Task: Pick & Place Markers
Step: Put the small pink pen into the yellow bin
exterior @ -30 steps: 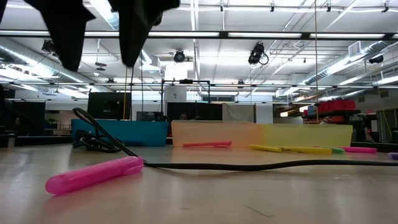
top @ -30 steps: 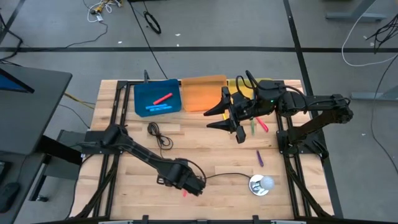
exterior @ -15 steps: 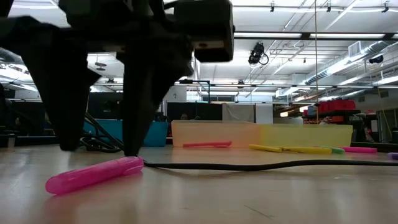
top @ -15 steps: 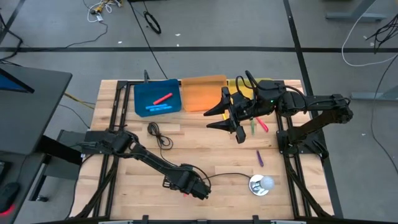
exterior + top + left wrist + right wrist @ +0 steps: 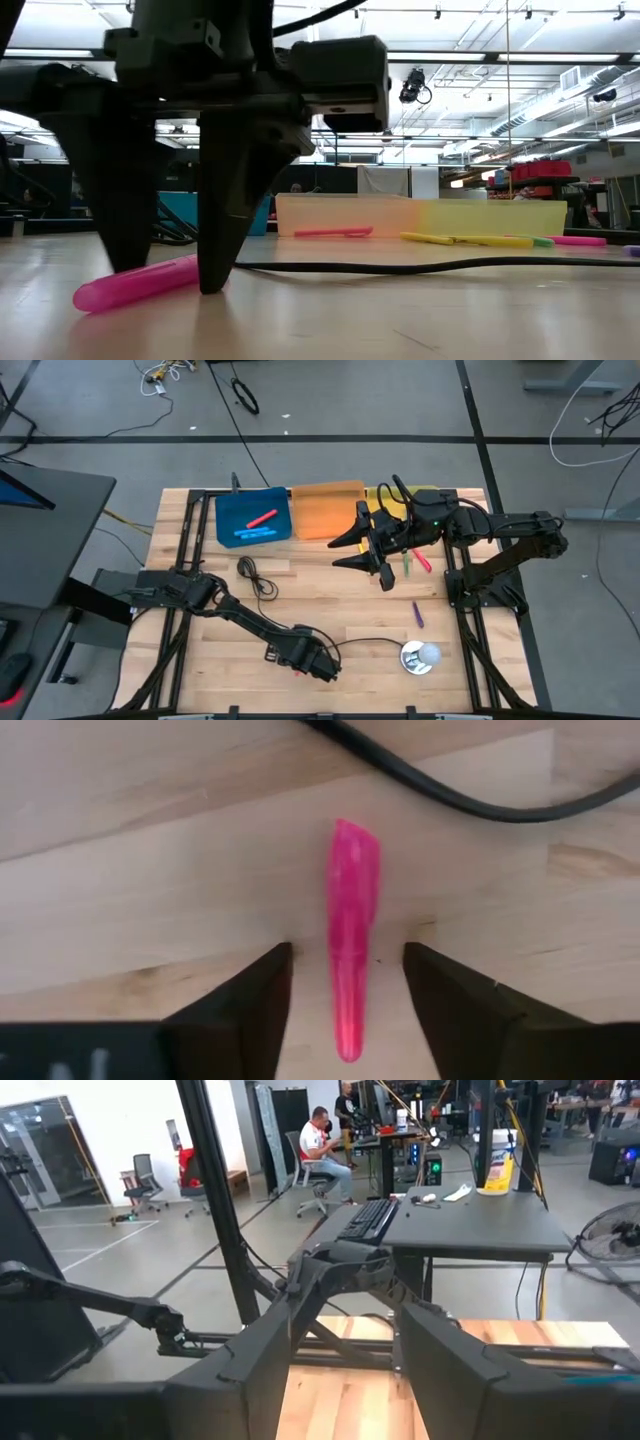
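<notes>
A pink marker [image 5: 351,930] lies flat on the wooden table near its near edge, also seen in the low view [image 5: 130,285]. My left gripper [image 5: 348,958] is open and points down, its fingertips at the table on either side of the marker with a gap on each side [image 5: 168,278]. In the high view the left gripper [image 5: 312,660] hides the marker. My right gripper [image 5: 338,552] is open and held level above the table, beside the orange tray [image 5: 326,510]. A red marker [image 5: 262,518] and two blue ones [image 5: 255,535] lie in the blue tray [image 5: 228,520].
A black cable [image 5: 420,266] runs just behind the pink marker to a round silver object [image 5: 420,657]; another coil of cable [image 5: 258,578] lies left of centre. Green [image 5: 407,565], pink [image 5: 422,560] and purple [image 5: 417,614] markers lie on the right. A yellow tray [image 5: 490,216] stands at the far edge.
My left gripper has come down from well above the table, shifting slightly toward the right and near edges, until its open fingers stand at the table around the pink marker. The marker has stayed where it was.
</notes>
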